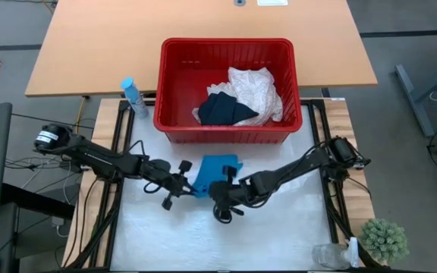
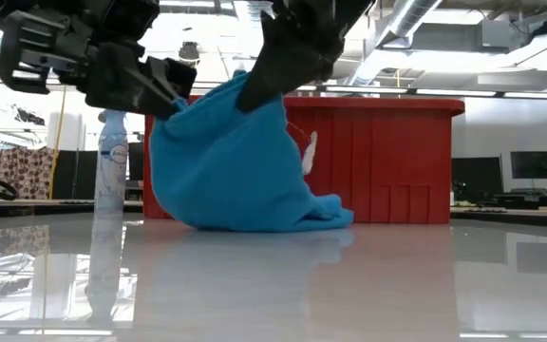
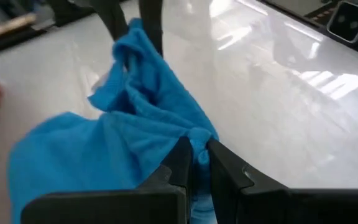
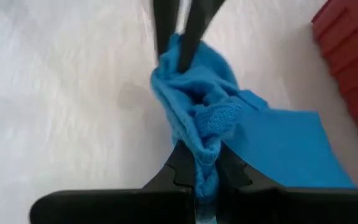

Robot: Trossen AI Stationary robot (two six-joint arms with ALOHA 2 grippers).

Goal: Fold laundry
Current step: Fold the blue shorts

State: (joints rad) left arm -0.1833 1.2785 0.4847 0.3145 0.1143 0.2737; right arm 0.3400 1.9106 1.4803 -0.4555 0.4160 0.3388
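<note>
A turquoise-blue garment (image 4: 210,118) is seen pinched between the dark fingers (image 4: 182,165) of the right gripper (image 4: 205,167), which are closed tightly on a bunched fold of it. At the far end of that fold, the cloth is clamped by the left gripper (image 4: 178,38). The rest of the garment hangs down to the white table surface (image 4: 61,106), near the red basket (image 4: 350,53).

red basket (image 1: 174,83) | spray bottle (image 1: 134,97) left of it | potted plant (image 1: 385,240) | wooden table (image 1: 97,38)
</note>
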